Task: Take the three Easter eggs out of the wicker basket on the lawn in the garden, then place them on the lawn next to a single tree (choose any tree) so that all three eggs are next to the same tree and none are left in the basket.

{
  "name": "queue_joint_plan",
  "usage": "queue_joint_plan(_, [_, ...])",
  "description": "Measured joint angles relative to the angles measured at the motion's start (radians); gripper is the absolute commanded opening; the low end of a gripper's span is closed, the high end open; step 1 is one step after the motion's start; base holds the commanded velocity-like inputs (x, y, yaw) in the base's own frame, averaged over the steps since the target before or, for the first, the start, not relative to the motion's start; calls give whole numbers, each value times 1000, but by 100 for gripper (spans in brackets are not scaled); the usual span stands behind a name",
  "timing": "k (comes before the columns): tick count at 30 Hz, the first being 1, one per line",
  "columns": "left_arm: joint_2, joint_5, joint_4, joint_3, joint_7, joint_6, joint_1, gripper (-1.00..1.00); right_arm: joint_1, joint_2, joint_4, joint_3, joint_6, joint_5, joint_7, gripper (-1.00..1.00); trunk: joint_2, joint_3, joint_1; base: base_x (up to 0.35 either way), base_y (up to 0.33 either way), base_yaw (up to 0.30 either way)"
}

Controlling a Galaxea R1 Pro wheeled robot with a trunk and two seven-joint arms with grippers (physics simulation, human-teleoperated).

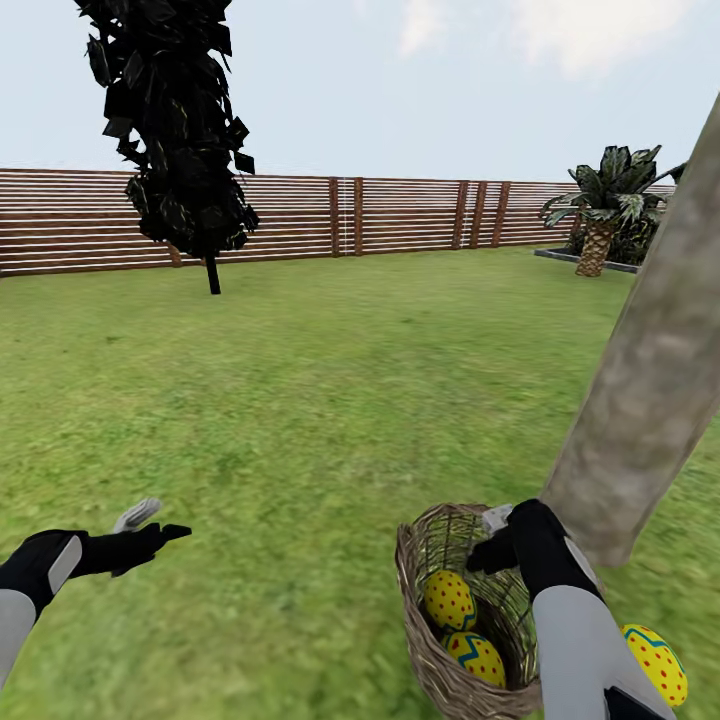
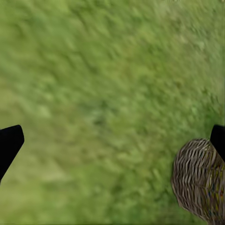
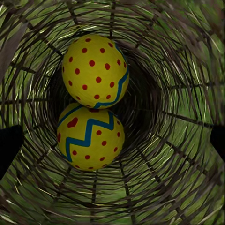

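The wicker basket [image 1: 465, 615] sits on the lawn [image 1: 300, 400], right at the foot of the big pale tree [image 1: 650, 380]. Its open mouth tips toward the robot. Two Easter eggs lie inside it, touching each other: one egg [image 1: 449, 599] deeper in and the other egg [image 1: 475, 657] nearer the rim. They are yellow with red dots and a blue zigzag band. A third egg [image 1: 655, 663] lies out on the grass, just beside the basket and near the tree trunk, half hidden behind the right arm.

The right gripper [image 1: 500, 545] hangs over the far rim of the basket, at its mouth. In the right wrist view the two eggs sit straight ahead between the black fingertips [image 3: 9, 150], down in the woven walls [image 3: 178, 178]. The fingertips stand wide apart at the two sides and hold nothing (they do not touch an egg).

The left gripper [image 1: 150, 535] is well apart from the basket, out over bare grass. Its fingers [image 2: 9, 143] are spread wide and it holds nothing. In the left wrist view the basket's side [image 2: 199, 180] peeks in by one finger.

Far off stand a brown slat fence [image 1: 400, 215], a dark thin tree [image 1: 175, 130] and a palm [image 1: 605, 205]. I see no words or labels on anything.
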Motion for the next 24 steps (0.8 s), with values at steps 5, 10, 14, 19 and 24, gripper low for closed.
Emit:
queue_joint_plan(5, [0,0,0,0,0,0,0,100,0,4,42,27,-8,-3,-42,100,0,0,0,309,6,0])
queue_joint_plan(10, [1,0,0,0,0,0,0,100,0,5,79,44,-42,-8,-45,100,0,0,0,120,0,0])
queue_joint_plan(14, [1,0,0,0,-1,0,0,100,0,6,135,45,-59,-12,-44,100,0,0,0,9,0,0])
queue_joint_plan(19, [1,0,-1,0,-2,0,0,100,0,6,158,45,-107,-19,-45,100,-7,-3,4,1,0,0])
queue_joint_plan(24, [1,0,-2,0,-2,0,0,100,0,6,168,45,-134,-20,-51,100,-41,-19,23,0,0,0])
